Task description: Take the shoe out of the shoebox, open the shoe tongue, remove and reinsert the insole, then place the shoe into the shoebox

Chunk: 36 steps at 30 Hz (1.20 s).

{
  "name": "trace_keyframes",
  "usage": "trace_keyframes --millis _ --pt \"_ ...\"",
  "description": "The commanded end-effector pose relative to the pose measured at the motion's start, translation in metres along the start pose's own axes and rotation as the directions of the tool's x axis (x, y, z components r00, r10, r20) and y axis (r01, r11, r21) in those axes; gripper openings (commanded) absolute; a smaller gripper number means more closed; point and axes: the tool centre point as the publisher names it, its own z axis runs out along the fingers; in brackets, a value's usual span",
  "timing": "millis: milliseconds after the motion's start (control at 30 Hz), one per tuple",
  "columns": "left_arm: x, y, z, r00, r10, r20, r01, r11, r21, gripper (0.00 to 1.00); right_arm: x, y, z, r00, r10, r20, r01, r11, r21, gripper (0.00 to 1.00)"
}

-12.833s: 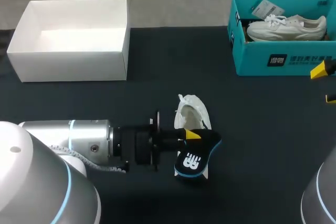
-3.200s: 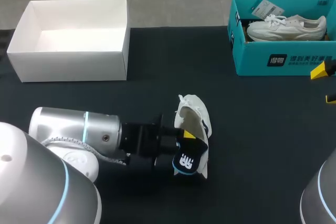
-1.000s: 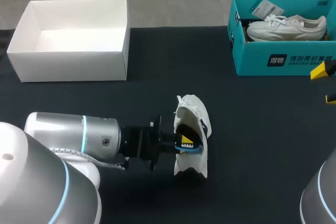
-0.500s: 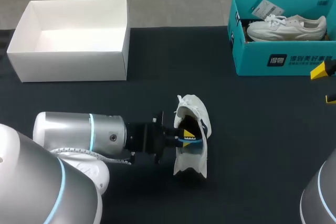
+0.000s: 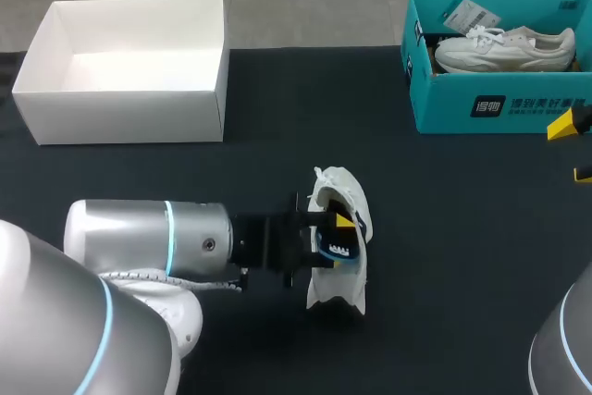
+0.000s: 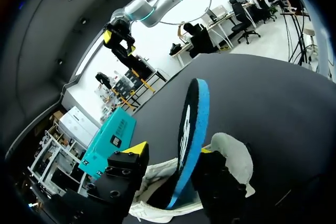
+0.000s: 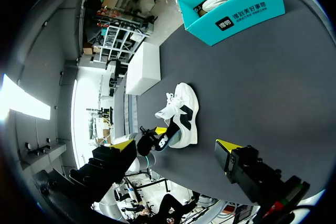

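A white shoe point(image 5: 335, 190) point(image 7: 182, 109) lies on the black table near the front middle, its opening turned toward my left arm. A black and blue insole point(image 5: 340, 249) point(image 6: 192, 121) stands on edge, partly tucked inside the shoe point(image 6: 232, 157). My left gripper point(image 5: 335, 231) point(image 6: 171, 149) is at the shoe's opening, open. The insole rests against one finger, and the other finger stands apart from it. My right gripper point(image 5: 573, 148) point(image 7: 174, 146) hangs wide open at the table's right edge, far from the shoe and holding nothing.
A teal shoebox point(image 5: 499, 108) point(image 7: 236, 11) with another white shoe point(image 5: 504, 48) inside stands at the back right. An open white box point(image 5: 125, 113) stands at the back left.
My left gripper's fingers have parted off the insole. The arm has moved a little to the right, and the insole sits deeper in the shoe. The right arm has not moved.
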Motion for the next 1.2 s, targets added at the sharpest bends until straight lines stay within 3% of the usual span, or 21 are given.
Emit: trace_keyframes --millis 33,100,133,900,1067,1100,1133,1200 --pt "0.007 -0.011 -0.018 1.0 0.006 -0.009 -0.006 1.0 -0.004 0.34 0.0 -0.001 0.001 1.0 0.001 0.001 -0.001 1.0 -0.002 1.0" --pt "0.009 -0.01 -0.018 1.0 0.004 -0.017 -0.004 1.0 -0.01 0.19 0.0 -0.001 0.001 1.0 0.001 0.001 -0.001 1.0 -0.002 1.0" --pt "0.009 -0.009 -0.018 1.0 0.002 -0.018 -0.003 1.0 -0.012 0.0 0.0 -0.001 0.001 1.0 0.001 0.001 -0.001 1.0 -0.002 1.0" --pt "0.004 0.034 0.017 0.999 -0.022 -0.046 0.02 0.999 -0.049 0.0 0.0 -0.001 0.001 1.0 0.001 0.001 -0.001 1.0 -0.002 1.0" --pt "0.002 0.033 0.02 0.999 -0.034 -0.038 0.032 0.998 -0.051 0.0 0.0 -0.001 0.001 1.0 0.001 0.001 -0.001 1.0 -0.002 1.0" --pt "0.001 0.03 0.019 0.999 -0.028 -0.036 0.027 0.999 -0.047 0.11 0.0 -0.001 0.001 1.0 0.001 0.001 -0.001 1.0 -0.002 1.0" --pt "0.001 0.026 0.018 0.999 -0.024 -0.031 0.023 0.999 -0.037 0.36 0.0 -0.001 0.001 1.0 0.001 0.001 -0.001 1.0 -0.002 1.0" --pt "0.0 0.018 0.013 1.0 -0.014 -0.028 0.013 0.999 -0.032 0.4 0.0 -0.001 0.001 1.0 0.001 0.001 -0.001 1.0 -0.002 1.0"
